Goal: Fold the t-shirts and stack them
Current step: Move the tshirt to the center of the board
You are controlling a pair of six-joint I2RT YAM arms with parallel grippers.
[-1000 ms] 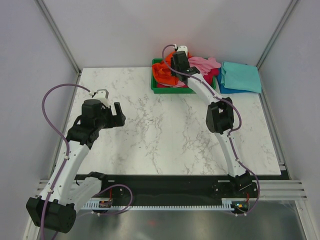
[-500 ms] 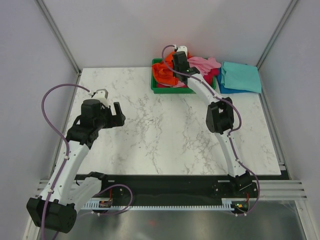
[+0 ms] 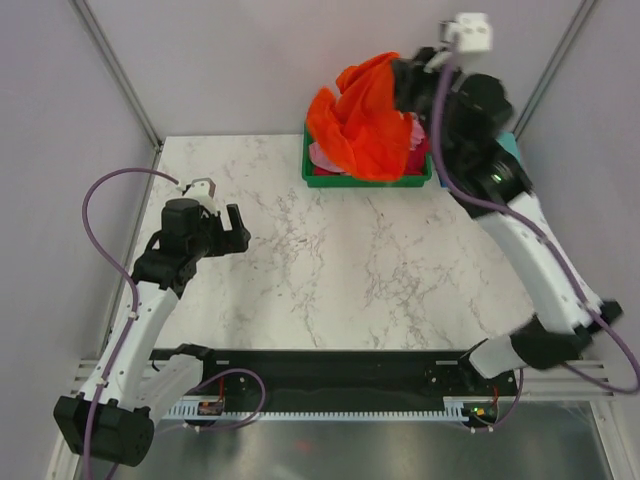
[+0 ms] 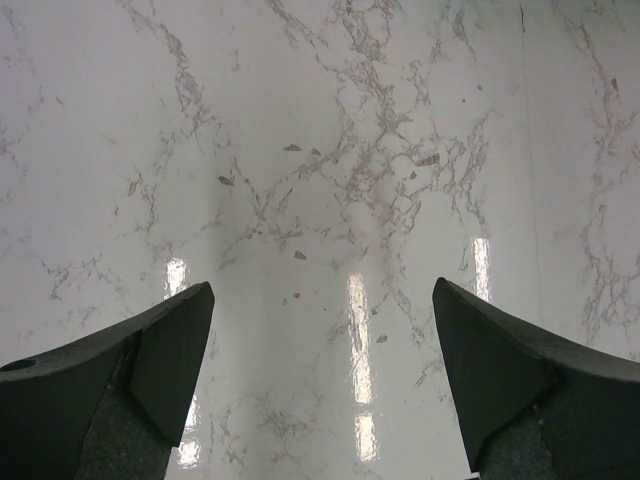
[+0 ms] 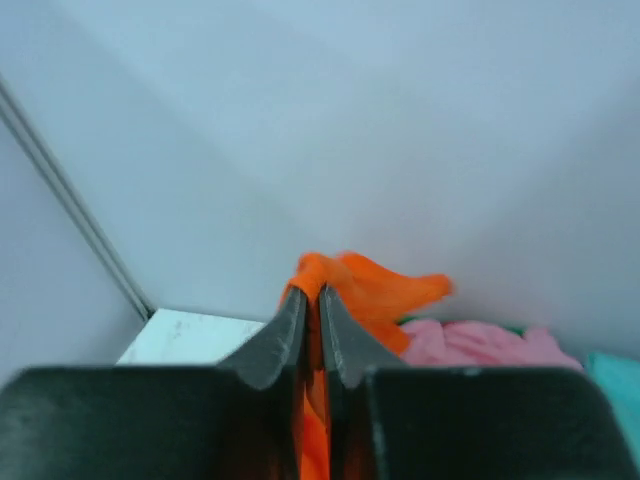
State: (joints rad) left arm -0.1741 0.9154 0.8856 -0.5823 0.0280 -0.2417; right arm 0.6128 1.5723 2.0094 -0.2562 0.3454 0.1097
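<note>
My right gripper (image 3: 398,82) is shut on the bright orange t-shirt (image 3: 362,122) and holds it high above the green tray (image 3: 312,178). The shirt hangs bunched down over the tray. In the right wrist view the gripper (image 5: 311,296) pinches an orange fold (image 5: 375,285) between its closed jaws. A light pink t-shirt (image 5: 480,343) lies below in the tray, also seen in the top view (image 3: 322,158), with a bit of magenta (image 3: 421,140) beside it. A teal t-shirt (image 3: 511,147) is mostly hidden behind my right arm. My left gripper (image 3: 235,232) is open and empty over the bare table (image 4: 320,150).
The tray stands at the table's back edge, right of centre. White walls and metal frame posts (image 3: 118,70) close in the back and sides. The marble tabletop (image 3: 340,270) stretches between the arms.
My right gripper was down in the tray on the orange shirt. It has risen high and swung right, lifting the orange shirt out. The left arm has not moved.
</note>
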